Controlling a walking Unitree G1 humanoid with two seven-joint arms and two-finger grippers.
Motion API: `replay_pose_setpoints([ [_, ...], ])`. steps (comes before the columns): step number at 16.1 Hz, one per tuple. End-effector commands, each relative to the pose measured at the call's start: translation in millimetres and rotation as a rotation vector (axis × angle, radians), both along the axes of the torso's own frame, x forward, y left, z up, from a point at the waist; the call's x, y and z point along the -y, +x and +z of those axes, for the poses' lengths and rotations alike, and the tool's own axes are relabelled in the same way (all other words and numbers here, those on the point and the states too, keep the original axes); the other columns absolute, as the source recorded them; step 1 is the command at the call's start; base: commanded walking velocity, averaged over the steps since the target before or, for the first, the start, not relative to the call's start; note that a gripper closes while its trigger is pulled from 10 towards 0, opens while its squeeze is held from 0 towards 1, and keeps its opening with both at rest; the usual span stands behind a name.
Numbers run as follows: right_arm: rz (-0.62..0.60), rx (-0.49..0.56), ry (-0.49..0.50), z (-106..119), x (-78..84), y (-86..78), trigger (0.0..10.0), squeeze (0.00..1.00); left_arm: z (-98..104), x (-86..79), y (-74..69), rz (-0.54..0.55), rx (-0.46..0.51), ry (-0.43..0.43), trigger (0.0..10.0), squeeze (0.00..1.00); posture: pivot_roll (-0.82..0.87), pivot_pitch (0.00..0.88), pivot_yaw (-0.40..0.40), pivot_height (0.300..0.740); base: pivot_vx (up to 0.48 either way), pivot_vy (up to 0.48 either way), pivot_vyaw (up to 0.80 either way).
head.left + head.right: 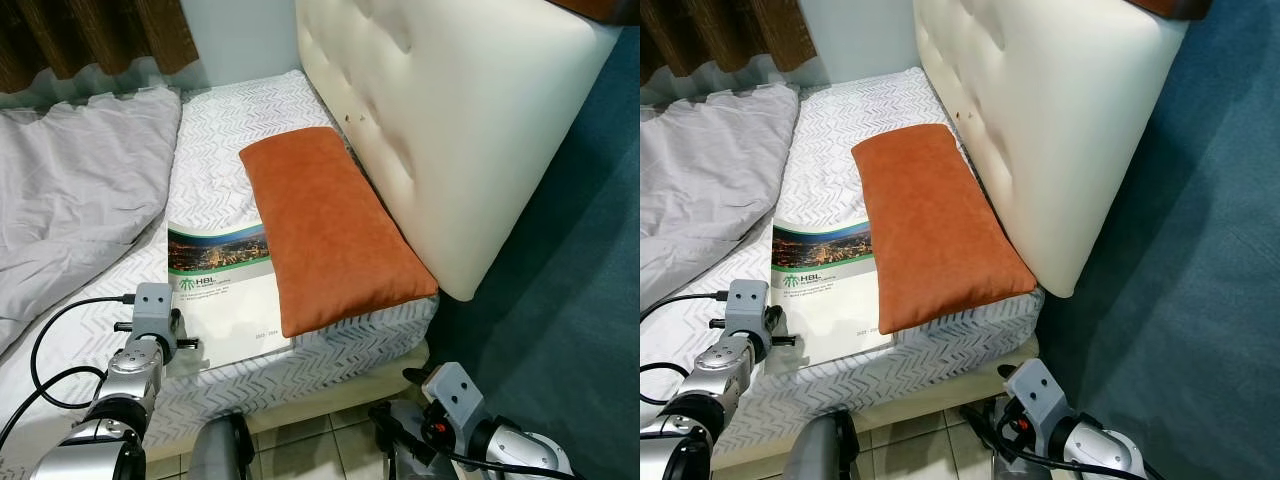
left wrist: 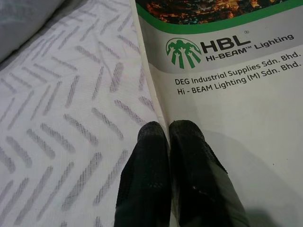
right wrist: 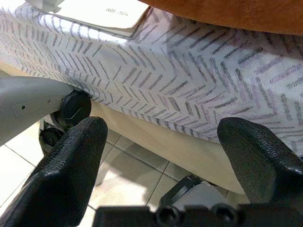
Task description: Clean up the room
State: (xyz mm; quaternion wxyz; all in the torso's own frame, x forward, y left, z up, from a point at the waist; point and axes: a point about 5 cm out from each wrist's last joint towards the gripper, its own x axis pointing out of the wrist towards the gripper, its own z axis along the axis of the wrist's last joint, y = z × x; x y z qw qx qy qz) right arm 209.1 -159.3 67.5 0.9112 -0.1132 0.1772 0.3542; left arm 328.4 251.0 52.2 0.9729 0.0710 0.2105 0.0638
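Both grippers sit at the bottom of the head view. One left gripper (image 2: 163, 130), at lower left, rests on the mattress (image 1: 215, 130). Its two fingers (image 2: 147, 175) are pressed together with no gap, and their tips lie on the near left edge of the catalogue (image 1: 225, 290). Whether that edge is pinched between them cannot be told. One black cable (image 1: 60, 350) loops from the left arm across the sheet.

One right gripper (image 3: 163, 142), at lower right, hangs below the mattress edge, above the tiled floor (image 1: 300, 440). Its two fingers are spread wide and hold nothing. The right wrist view looks at the mattress side, patterned in grey chevrons, and at the pale bed base under it.

One catalogue lies flat in the lower centre of the head view, near the mattress's front edge. Its cover carries a night city photograph, a green band and the print "HBL Hi-Beam Lighting".

One orange pillow (image 1: 325, 225) lies in the centre, overlapping the catalogue's right edge and touching the headboard (image 1: 450, 120). One cream tufted headboard fills the upper right. One grey blanket (image 1: 70, 190) lies crumpled at upper left. One brown curtain (image 1: 80, 35) hangs behind it. One teal wall (image 1: 580, 280) runs along the right side.
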Motion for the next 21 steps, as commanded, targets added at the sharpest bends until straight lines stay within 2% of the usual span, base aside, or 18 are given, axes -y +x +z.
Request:
replay_pose_setpoints([
  [1,0.000,-0.018,-0.013,-3.5,1.7,-1.6,10.0,0.00,-7.5,2.2,-3.7,-0.009,-0.050,-0.010,0.0,0.00,-0.21,0.123,0.034,0.576,0.000,0.000,0.00],
  [2,0.000,-0.018,-0.013,-3.6,1.7,-1.8,10.0,0.00,-8.1,5.4,-3.1,-0.015,-0.050,-0.015,0.0,0.00,-0.22,0.123,0.036,0.576,0.000,0.000,0.00],
  [3,-0.001,-0.019,-0.012,-3.7,1.7,-1.7,10.0,0.00,-10.3,13.1,-2.2,-0.021,-0.053,-0.040,10.0,0.00,-0.22,0.123,0.036,0.576,0.000,0.000,0.00],
  [4,-0.002,-0.018,-0.012,-3.8,1.6,-1.4,10.0,0.00,-11.3,16.6,-2.0,-0.026,-0.054,-0.043,10.0,1.00,-0.22,0.123,0.036,0.576,0.000,0.000,0.00],
  [6,-0.001,-0.019,-0.013,-4.7,1.5,-1.5,10.0,0.00,-12.0,18.8,-2.1,-0.042,-0.054,-0.032,10.0,1.00,-0.22,0.114,0.035,0.576,0.000,0.000,0.00],
  [8,-0.002,-0.018,-0.014,-4.9,1.7,-0.9,10.0,0.00,-10.1,16.1,-1.5,-0.041,-0.048,-0.038,10.0,1.00,-0.21,0.107,0.035,0.576,0.000,0.000,0.00],
  [10,-0.003,-0.017,-0.013,-5.5,1.3,0.1,10.0,0.00,-5.1,11.1,0.4,-0.058,-0.035,-0.007,10.0,1.00,-0.21,0.093,0.039,0.576,0.000,0.000,0.00],
  [11,-0.024,-0.012,0.006,-4.7,1.9,2.2,10.0,0.00,7.1,-0.7,3.4,-0.115,0.003,0.079,10.0,1.00,-0.19,0.071,0.047,0.576,0.000,0.000,0.00],
  [13,-0.043,-0.014,0.027,-5.2,2.1,3.6,10.0,0.00,18.4,-13.3,3.6,-0.181,0.034,0.177,10.0,1.00,-0.17,0.051,0.056,0.576,0.000,0.000,0.00],
  [14,-0.058,-0.012,0.045,-5.6,2.2,4.8,10.0,0.00,30.7,-18.9,5.9,-0.221,0.082,0.232,10.0,1.00,-0.15,0.036,0.060,0.576,0.000,0.000,0.00],
  [16,-0.108,0.042,0.081,1.8,3.9,12.1,10.0,0.00,45.4,-18.4,8.7,-0.237,0.168,0.216,10.0,1.00,-0.14,0.021,0.062,0.576,0.000,0.000,0.00],
  [17,-0.247,0.183,0.124,21.5,12.0,28.0,10.0,0.00,46.9,3.4,3.3,-0.257,0.265,0.120,10.0,1.00,-0.13,0.003,0.063,0.576,0.000,0.000,0.00],
  [18,-0.366,0.273,0.161,34.6,20.6,37.3,10.0,0.00,44.4,25.7,-7.4,-0.262,0.337,0.021,10.0,1.00,-0.13,0.000,0.065,0.576,0.000,0.000,0.00],
  [19,-0.406,0.306,0.157,37.8,23.9,39.0,10.0,0.00,41.6,38.3,-13.2,-0.276,0.360,-0.009,10.0,1.00,-0.13,0.000,0.063,0.576,0.000,0.000,0.00],
  [21,-0.566,0.372,0.186,37.4,34.8,41.7,10.0,0.00,30.5,92.4,-35.8,-0.350,0.461,-0.075,10.0,1.00,-0.13,0.000,0.051,0.576,0.000,0.000,0.00],
])
